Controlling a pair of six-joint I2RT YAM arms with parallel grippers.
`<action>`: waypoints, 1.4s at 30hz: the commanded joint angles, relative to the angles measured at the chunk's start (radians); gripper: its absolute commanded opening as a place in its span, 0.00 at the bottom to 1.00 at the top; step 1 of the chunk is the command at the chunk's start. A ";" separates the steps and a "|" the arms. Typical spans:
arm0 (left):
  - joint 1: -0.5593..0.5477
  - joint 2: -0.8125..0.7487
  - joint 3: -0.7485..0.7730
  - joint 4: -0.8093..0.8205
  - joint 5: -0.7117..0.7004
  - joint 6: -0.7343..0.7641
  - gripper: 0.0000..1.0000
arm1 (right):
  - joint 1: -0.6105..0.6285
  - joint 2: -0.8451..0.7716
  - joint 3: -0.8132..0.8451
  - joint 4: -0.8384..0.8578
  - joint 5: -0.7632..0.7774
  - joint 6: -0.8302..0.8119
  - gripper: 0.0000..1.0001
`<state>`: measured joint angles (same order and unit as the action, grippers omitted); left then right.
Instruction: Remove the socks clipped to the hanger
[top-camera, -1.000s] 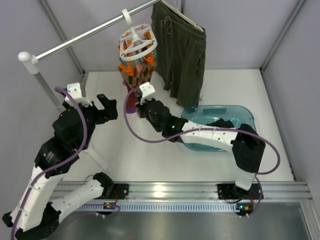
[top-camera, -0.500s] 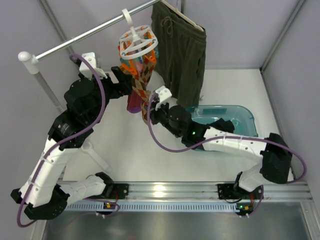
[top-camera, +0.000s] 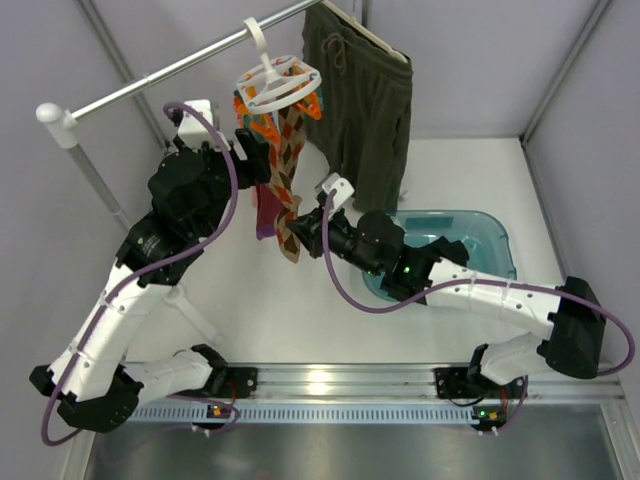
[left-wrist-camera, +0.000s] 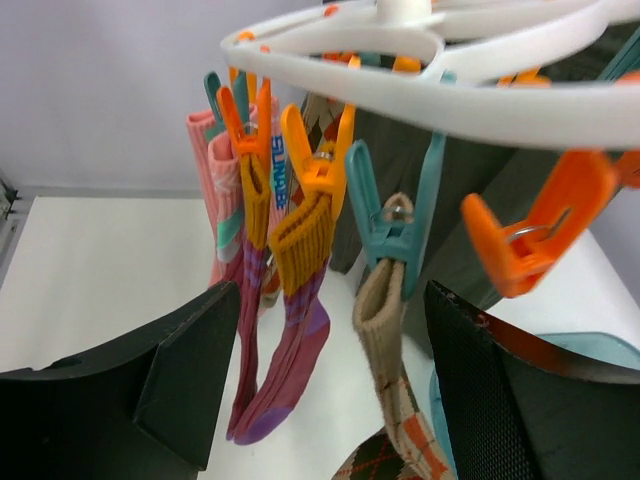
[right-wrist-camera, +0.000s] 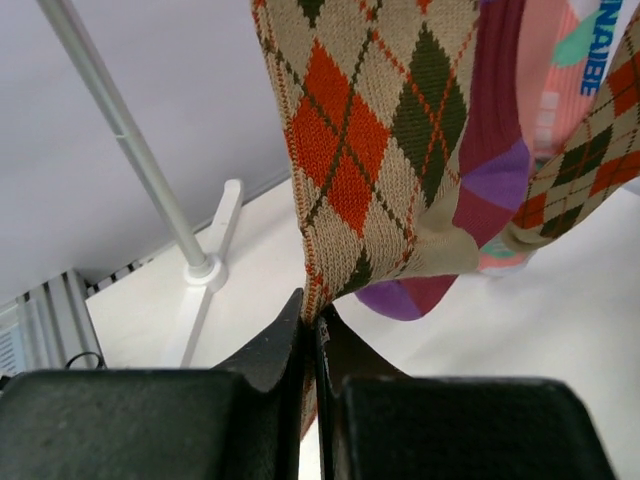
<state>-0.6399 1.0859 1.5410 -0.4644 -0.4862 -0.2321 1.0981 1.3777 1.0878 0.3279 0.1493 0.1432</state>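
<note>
Hanger (top-camera: 281, 84): one white ring, hooked on the rail (top-camera: 150, 82).
Socks (right-wrist-camera: 480, 180): four visible, all clipped: two diamond-pattern, one maroon, one pink.
Right gripper (right-wrist-camera: 310, 318): pinching the lower edge of one diamond sock (right-wrist-camera: 370, 130).
Left gripper (left-wrist-camera: 325, 385): jaws apart, maroon sock (left-wrist-camera: 290, 340) hanging between them.

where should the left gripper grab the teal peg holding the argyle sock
Grip the teal peg by its two upper arms, above the spring, not by the tip clamping the argyle sock. The arms splay in a V sideways in the left wrist view, in line with the open left gripper, so come straight in from the near side and squeeze.
</note>
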 joint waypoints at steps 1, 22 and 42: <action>0.006 -0.041 -0.041 0.053 0.020 0.025 0.78 | -0.014 -0.049 -0.002 0.019 -0.068 0.027 0.00; 0.097 0.149 0.119 0.151 0.155 0.066 0.55 | -0.027 -0.120 -0.051 0.011 -0.275 0.029 0.00; 0.117 0.195 0.142 0.202 0.239 0.057 0.04 | -0.027 -0.153 -0.132 -0.045 -0.280 -0.005 0.00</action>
<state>-0.5308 1.2728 1.6516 -0.3206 -0.2626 -0.1623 1.0798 1.2800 0.9752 0.2985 -0.1352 0.1589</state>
